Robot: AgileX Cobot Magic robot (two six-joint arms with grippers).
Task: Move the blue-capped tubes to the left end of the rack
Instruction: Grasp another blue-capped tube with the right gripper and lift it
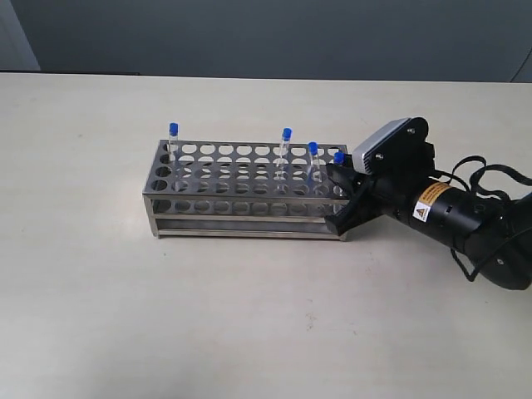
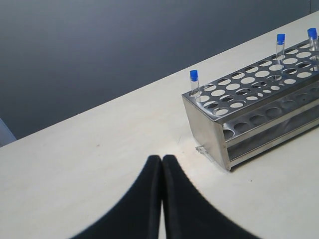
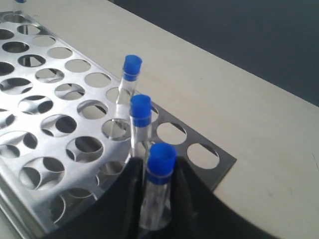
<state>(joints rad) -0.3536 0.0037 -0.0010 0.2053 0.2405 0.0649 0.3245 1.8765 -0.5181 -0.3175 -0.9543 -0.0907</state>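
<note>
The silver rack [image 1: 241,179] stands in the middle of the table. One blue-capped tube [image 1: 174,133] stands at its far left corner. Two more [image 1: 286,137] [image 1: 313,151] stand towards the right. The fourth tube [image 1: 339,158] is at the right end, still in its hole, and my right gripper [image 1: 342,187] is shut on it. In the right wrist view the black fingers [image 3: 133,174] press both sides of this tube [image 3: 161,164] just under its cap. My left gripper [image 2: 162,158] is shut on nothing, hovering over bare table short of the rack's left end [image 2: 207,129].
The beige table [image 1: 249,316] ends at a dark wall behind. The right arm's cables [image 1: 490,179] trail at the right edge. The rack's holes [image 3: 60,124] around the tubes stand vacant.
</note>
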